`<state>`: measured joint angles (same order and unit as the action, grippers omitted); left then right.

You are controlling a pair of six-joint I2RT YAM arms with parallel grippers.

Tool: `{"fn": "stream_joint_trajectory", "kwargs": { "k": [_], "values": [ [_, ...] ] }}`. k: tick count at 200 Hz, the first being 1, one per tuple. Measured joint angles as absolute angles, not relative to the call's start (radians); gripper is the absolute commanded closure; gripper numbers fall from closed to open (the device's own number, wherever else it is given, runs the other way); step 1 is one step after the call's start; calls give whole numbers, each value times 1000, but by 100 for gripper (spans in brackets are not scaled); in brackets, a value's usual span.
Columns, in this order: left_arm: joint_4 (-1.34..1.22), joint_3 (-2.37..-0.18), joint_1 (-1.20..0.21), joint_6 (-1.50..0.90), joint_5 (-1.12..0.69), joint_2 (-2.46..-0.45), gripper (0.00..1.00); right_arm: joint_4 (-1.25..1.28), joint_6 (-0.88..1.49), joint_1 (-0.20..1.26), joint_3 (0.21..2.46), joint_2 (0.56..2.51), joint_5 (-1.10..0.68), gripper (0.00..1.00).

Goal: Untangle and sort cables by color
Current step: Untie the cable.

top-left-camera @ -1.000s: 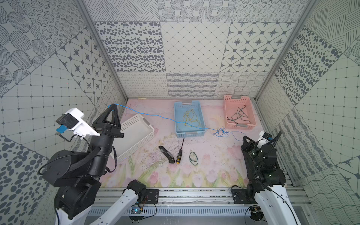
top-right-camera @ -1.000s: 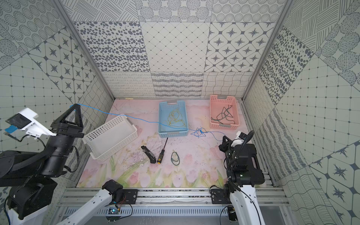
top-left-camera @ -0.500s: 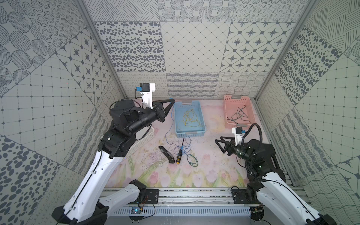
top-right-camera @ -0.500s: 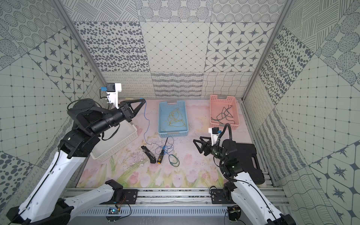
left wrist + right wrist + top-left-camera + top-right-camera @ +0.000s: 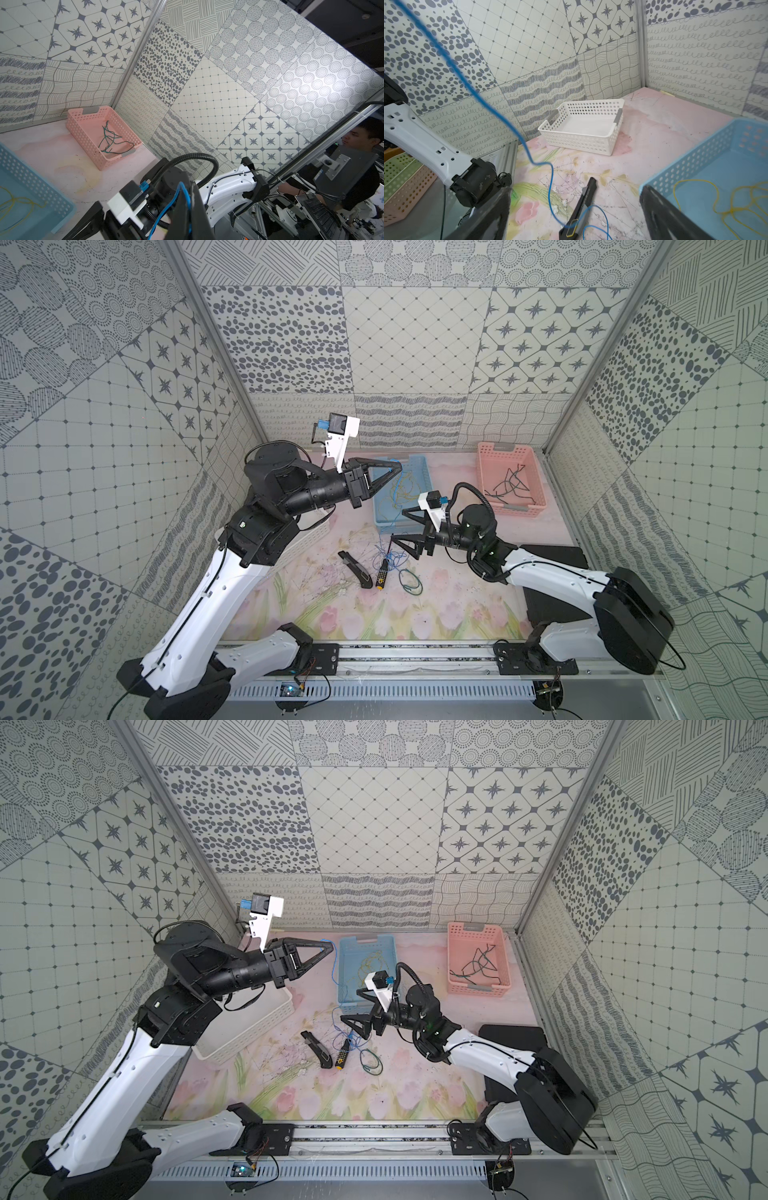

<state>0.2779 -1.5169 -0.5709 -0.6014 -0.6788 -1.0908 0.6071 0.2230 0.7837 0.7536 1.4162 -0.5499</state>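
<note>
My left gripper [image 5: 399, 466] [image 5: 330, 945] [image 5: 188, 185] is shut on a blue cable [image 5: 392, 497] [image 5: 333, 973] [image 5: 184, 188]. It is raised beside the blue basket's [image 5: 420, 472] [image 5: 390, 946] left rim. From there the blue cable hangs down to a loose heap on the mat [image 5: 351, 1042] [image 5: 550, 187]. My right gripper [image 5: 399, 524] [image 5: 350, 1004] [image 5: 575, 188] stands open well above that heap, holding nothing. Yellow cables [image 5: 405, 489] [image 5: 726, 199] lie in the blue basket. Dark cables [image 5: 509, 485] [image 5: 110, 139] lie in the pink basket [image 5: 536, 472] [image 5: 83, 124]. A green cable loop [image 5: 409, 580] [image 5: 371, 1063] rests on the mat.
A black-and-yellow screwdriver [image 5: 382, 576] [image 5: 343, 1054] and a black knife-like tool [image 5: 353, 568] [image 5: 581, 205] lie beside the blue heap. A white basket [image 5: 249, 1036] [image 5: 583, 126] stands at the left, partly under my left arm. Patterned walls close in three sides.
Both arms swung in from the sides over the mat. My right gripper opened and let go of the blue cable, which was stretched between the grippers and now hangs slack from the left one.
</note>
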Motion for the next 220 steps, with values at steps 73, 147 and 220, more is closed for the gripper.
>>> {"fn": "stream_joint_trajectory", "kwargs": {
  "k": [73, 147, 220],
  "values": [
    [279, -1588, -576, -624, -706, -1072, 100, 750, 340, 947, 730, 1609, -453, 100],
    [282, -1455, -577, -567, -546, -978, 100, 620, 376, 919, 618, 1190, -368, 100],
    [236, -1316, -575, -565, -471, -979, 70, 380, 356, 784, 660, 1005, -443, 100]
  ]
}}
